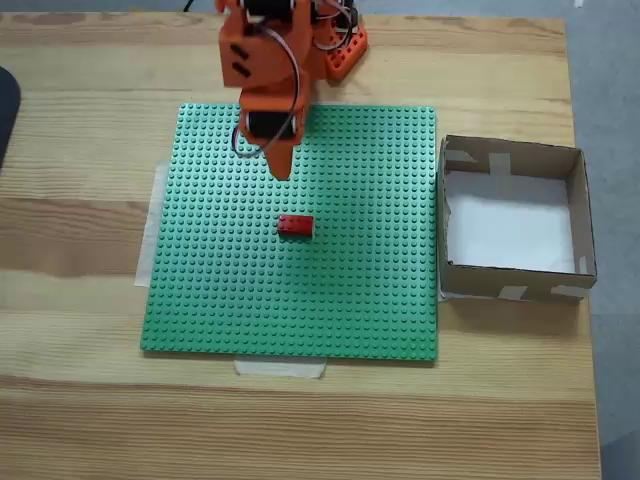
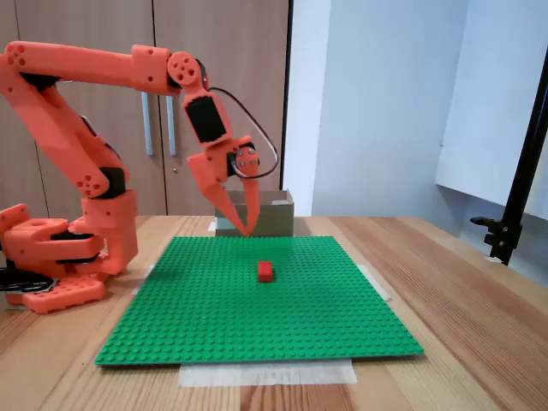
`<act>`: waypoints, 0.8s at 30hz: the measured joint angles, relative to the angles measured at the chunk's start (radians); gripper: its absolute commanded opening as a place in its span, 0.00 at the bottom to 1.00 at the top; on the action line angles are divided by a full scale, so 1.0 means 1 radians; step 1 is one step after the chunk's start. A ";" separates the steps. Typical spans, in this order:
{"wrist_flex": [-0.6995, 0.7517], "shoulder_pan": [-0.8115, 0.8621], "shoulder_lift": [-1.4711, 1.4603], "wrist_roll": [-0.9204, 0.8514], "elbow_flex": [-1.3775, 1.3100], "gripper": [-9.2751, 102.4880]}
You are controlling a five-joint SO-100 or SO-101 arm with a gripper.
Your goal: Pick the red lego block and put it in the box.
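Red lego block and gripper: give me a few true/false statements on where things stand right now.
1. The red lego block lies on the green baseplate. True.
2. The gripper is clamped on the block. False: it hangs above the baseplate, apart from the block, holding nothing.
3. The box already holds the block. False: the floor of the box is bare and white in the fixed view from above.
4. The box stands off the baseplate, beside one of its edges. True.
5. The gripper's fingertips meet at a point. True: in the side fixed view the jaws converge with no gap at the tips.
6. The block sits at a corner of the baseplate. False: it is near the middle.
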 measured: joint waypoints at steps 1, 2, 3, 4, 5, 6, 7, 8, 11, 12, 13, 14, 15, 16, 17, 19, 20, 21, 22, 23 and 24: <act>0.008 0.002 -0.028 -0.014 -0.018 0.08; 0.012 0.002 -0.055 -0.018 -0.040 0.08; 0.020 0.002 -0.084 -0.028 -0.060 0.08; 0.028 0.002 -0.115 -0.038 -0.078 0.08; 0.037 0.000 -0.146 -0.043 -0.097 0.08; 0.046 0.000 -0.175 -0.046 -0.117 0.08; 0.055 0.000 -0.201 -0.048 -0.137 0.08; 0.061 0.000 -0.227 -0.049 -0.156 0.08; 0.087 0.000 -0.304 -0.049 -0.221 0.08; 0.095 0.000 -0.324 -0.046 -0.241 0.08; 0.106 0.000 -0.344 -0.044 -0.259 0.08; 0.114 0.000 -0.362 -0.044 -0.278 0.09; 0.123 0.000 -0.380 -0.041 -0.293 0.09; 0.132 0.000 -0.400 -0.038 -0.311 0.10; 0.137 0.000 -0.416 -0.034 -0.327 0.11; 0.153 0.002 -0.451 -0.026 -0.356 0.13; 0.155 0.005 -0.468 -0.021 -0.367 0.15; 0.156 0.008 -0.482 -0.017 -0.371 0.16; 0.156 0.011 -0.492 -0.014 -0.373 0.18; 0.158 0.012 -0.503 -0.011 -0.376 0.20; 0.158 0.014 -0.511 -0.008 -0.376 0.22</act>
